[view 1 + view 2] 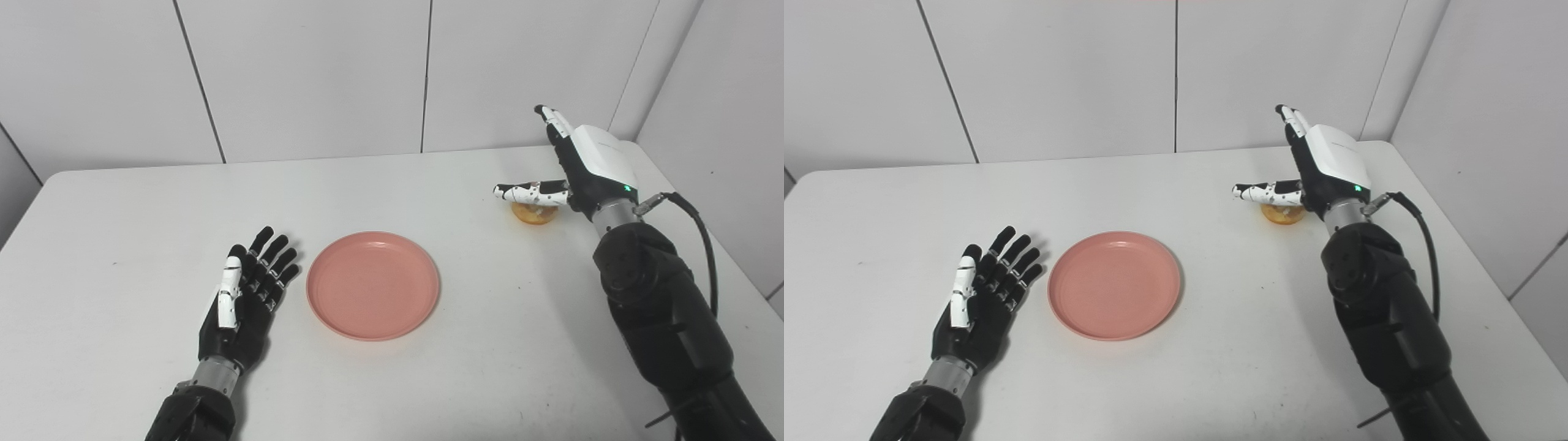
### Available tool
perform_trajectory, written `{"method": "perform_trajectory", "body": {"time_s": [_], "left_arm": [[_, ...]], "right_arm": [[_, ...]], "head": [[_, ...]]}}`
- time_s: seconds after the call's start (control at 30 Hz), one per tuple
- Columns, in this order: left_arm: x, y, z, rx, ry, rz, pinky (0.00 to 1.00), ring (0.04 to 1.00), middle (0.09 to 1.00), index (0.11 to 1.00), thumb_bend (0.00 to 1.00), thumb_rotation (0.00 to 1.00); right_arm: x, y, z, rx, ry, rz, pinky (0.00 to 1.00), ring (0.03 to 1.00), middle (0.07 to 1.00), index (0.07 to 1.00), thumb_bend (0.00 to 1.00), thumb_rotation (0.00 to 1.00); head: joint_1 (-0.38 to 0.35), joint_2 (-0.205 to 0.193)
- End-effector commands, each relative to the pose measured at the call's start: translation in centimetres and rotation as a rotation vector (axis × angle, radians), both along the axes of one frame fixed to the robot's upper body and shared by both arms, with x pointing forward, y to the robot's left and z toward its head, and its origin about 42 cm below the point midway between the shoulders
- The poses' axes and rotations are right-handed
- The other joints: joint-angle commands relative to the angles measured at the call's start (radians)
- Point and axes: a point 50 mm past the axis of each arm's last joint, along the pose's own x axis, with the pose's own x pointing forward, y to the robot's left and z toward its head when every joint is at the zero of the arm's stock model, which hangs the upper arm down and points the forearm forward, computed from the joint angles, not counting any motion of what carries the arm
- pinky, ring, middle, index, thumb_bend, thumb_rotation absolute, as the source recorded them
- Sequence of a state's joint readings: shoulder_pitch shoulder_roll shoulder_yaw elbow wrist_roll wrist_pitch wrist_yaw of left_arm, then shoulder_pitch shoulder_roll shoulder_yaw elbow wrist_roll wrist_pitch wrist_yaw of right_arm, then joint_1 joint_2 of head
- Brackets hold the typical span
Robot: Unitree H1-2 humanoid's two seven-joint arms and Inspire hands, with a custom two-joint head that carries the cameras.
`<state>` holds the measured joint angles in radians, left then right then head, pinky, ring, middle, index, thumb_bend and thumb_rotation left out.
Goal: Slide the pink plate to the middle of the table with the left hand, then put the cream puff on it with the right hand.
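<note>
The pink plate point(373, 284) lies empty near the middle of the white table point(122, 208). My left hand point(245, 293) rests just left of it, palm up, fingers spread, open and not touching the rim. The cream puff point(534, 213), small and golden, sits at the back right of the table. My right hand point(582, 165) hovers over it, open, fingers pointing up and away, thumb stretched out to the left across the puff's top. The thumb hides part of the puff.
White wall panels point(306, 73) stand close behind the table and along its right side. A black cable point(704, 239) loops off my right forearm near the table's right edge.
</note>
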<state>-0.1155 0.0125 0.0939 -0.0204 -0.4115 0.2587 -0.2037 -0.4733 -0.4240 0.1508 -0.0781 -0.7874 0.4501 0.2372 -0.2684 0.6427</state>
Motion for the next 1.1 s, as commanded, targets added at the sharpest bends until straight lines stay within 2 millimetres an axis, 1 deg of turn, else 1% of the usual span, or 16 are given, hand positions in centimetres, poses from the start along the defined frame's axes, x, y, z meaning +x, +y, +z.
{"method": "perform_trajectory", "body": {"time_s": [0.0, 0.17, 0.3, 0.6, 0.73, 0.87, 1.07], "left_arm": [[-0.5, 0.5, -1.0, -0.005, 0.048, 0.007, 0.94, 0.924, 0.933, 0.925, 0.43, 1.00], [-0.5, 0.6, -0.9, -0.006, 0.048, 0.010, 0.93, 0.920, 0.929, 0.922, 0.43, 1.00], [-0.5, 0.6, -0.9, -0.006, 0.050, 0.011, 0.93, 0.920, 0.930, 0.921, 0.44, 1.00], [-0.6, 0.8, -0.7, -0.006, 0.046, 0.007, 0.94, 0.927, 0.936, 0.926, 0.44, 1.00], [-0.7, 0.7, -0.7, -0.008, 0.048, 0.010, 0.94, 0.924, 0.934, 0.924, 0.43, 1.00], [-0.7, 0.8, -0.6, -0.007, 0.047, 0.010, 0.94, 0.922, 0.930, 0.919, 0.43, 1.00], [-0.8, 0.9, -0.6, -0.006, 0.050, 0.016, 0.94, 0.920, 0.926, 0.914, 0.43, 1.00]], "right_arm": [[1.2, -0.7, 3.0, -0.051, -0.073, -0.017, 0.65, 0.912, 0.979, 0.966, 0.84, 0.46], [2.1, -1.4, 2.2, -0.070, -0.019, -0.030, 0.69, 0.927, 0.990, 0.968, 0.85, 0.45], [2.7, -1.9, 1.7, -0.070, 0.026, -0.042, 0.70, 0.935, 1.000, 0.978, 0.84, 0.45], [4.7, -3.0, 0.5, -0.076, 0.080, -0.069, 0.72, 0.920, 0.977, 0.964, 0.85, 0.41], [5.5, -3.2, -0.1, -0.058, 0.094, -0.071, 0.70, 0.906, 0.966, 0.954, 0.86, 0.38], [6.3, -3.3, -0.8, -0.037, 0.113, -0.074, 0.71, 0.889, 0.954, 0.953, 0.87, 0.37], [7.3, -3.0, -1.2, -0.046, 0.122, -0.078, 0.70, 0.871, 0.943, 0.952, 0.87, 0.38]], "head": [[0.000, 0.000], [0.003, 0.007], [0.001, 0.011], [0.000, 0.016], [0.002, 0.019], [0.002, 0.022], [0.005, 0.025]]}}
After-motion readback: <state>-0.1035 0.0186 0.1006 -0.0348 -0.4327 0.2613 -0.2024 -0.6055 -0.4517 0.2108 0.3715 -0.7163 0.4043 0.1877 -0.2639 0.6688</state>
